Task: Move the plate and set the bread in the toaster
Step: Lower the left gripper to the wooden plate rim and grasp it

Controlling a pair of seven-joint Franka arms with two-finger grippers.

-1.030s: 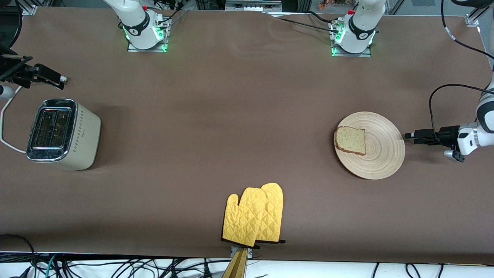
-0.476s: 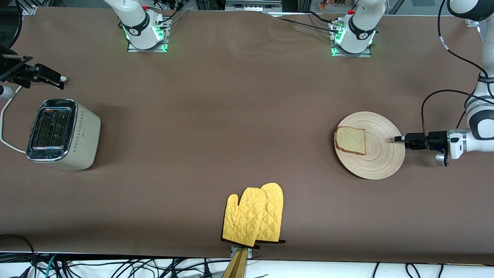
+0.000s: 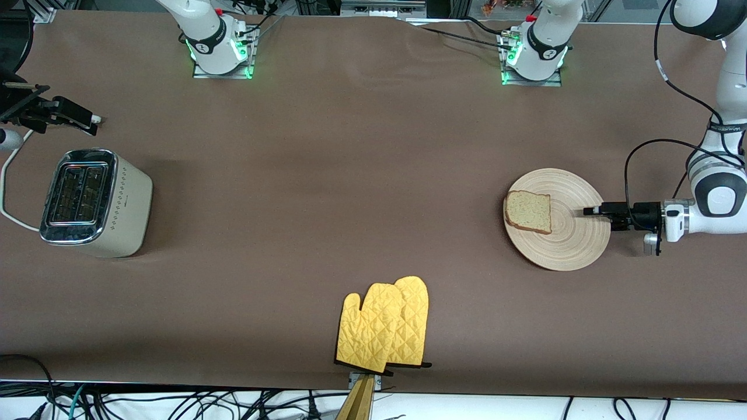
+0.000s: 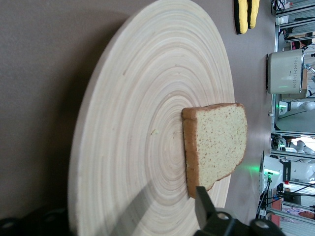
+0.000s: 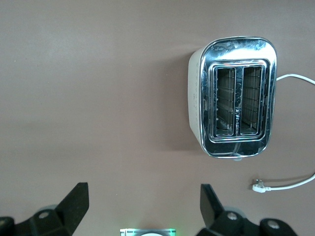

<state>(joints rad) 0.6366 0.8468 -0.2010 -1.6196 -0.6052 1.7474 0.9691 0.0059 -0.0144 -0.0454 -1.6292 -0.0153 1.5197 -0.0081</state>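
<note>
- At the plate (image 3: 575, 248)'s three o'clock edge, the left gripper (image 3: 590, 211) is holding its fingers apart around the rim
- The bread (image 3: 528, 212) is lying on the plate
- The right gripper (image 3: 90, 120) is waiting at the toaster (image 3: 96, 203)'s twelve o'clock, fingers apart

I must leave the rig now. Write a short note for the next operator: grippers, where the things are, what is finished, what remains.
Left gripper: at the plate's rim on the left arm's end, jaws around the edge, not clearly clamped.
Right gripper: open, waiting over the table beside the toaster.
Plate: on the table at the left arm's end, bread lying on it.
Toaster: right arm's end, both slots empty.
Done: nothing.
Left: move the plate, put the bread in a slot.
</note>
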